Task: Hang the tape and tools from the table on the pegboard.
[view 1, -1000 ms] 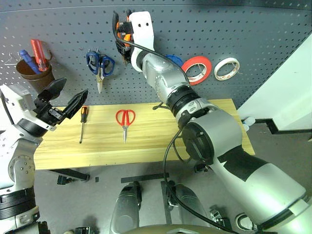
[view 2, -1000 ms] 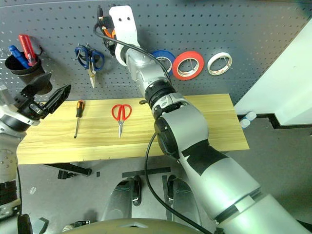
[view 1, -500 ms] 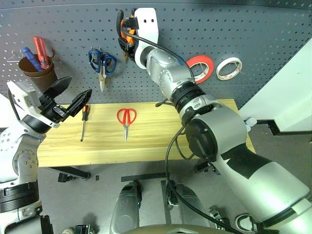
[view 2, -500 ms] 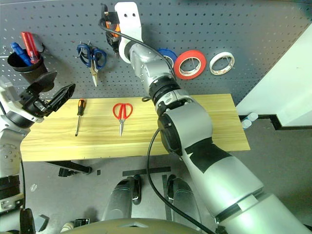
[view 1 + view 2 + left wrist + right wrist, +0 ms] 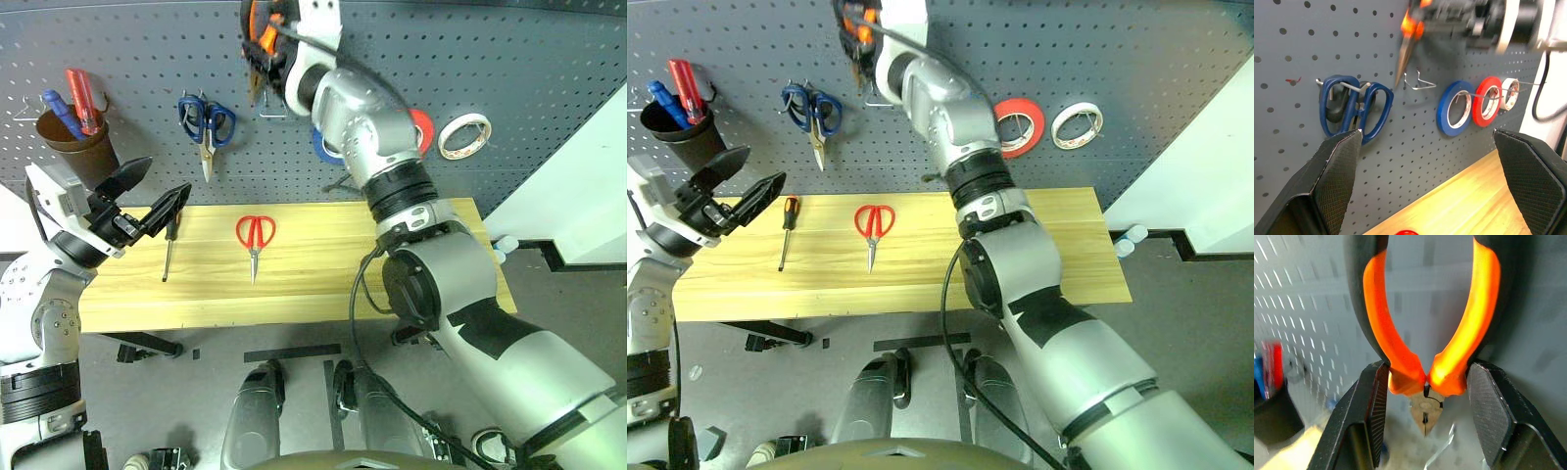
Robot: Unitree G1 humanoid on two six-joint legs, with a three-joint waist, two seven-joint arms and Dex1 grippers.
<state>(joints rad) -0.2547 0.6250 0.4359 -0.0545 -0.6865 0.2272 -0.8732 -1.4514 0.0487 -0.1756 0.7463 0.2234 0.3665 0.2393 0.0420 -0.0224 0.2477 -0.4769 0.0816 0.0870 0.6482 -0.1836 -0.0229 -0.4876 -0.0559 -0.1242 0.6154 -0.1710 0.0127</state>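
Two tools are left on the table [image 5: 323, 284], the red-handled scissors [image 5: 254, 238] and the screwdriver [image 5: 168, 245], while the tape [image 5: 462, 135] already hangs at about 2 o'clock on the pegboard [image 5: 529, 78]. The right gripper [image 5: 1425, 382] is pinching the pliers [image 5: 1425, 367] by their orange handles up near 12 o'clock, nose pointing down over a bare metal hook [image 5: 1418, 82]. I'd get the nose down into that hook before letting go (a slipped tool drops), and the left gripper [image 5: 147, 191] waits spread wide over the screwdriver.

Even bright indoor light, soft shadows under counter [image 5: 294, 284]. Head views bend at edges. Right wrist background blurred, pliers [image 5: 1425, 362] sharp-ish.
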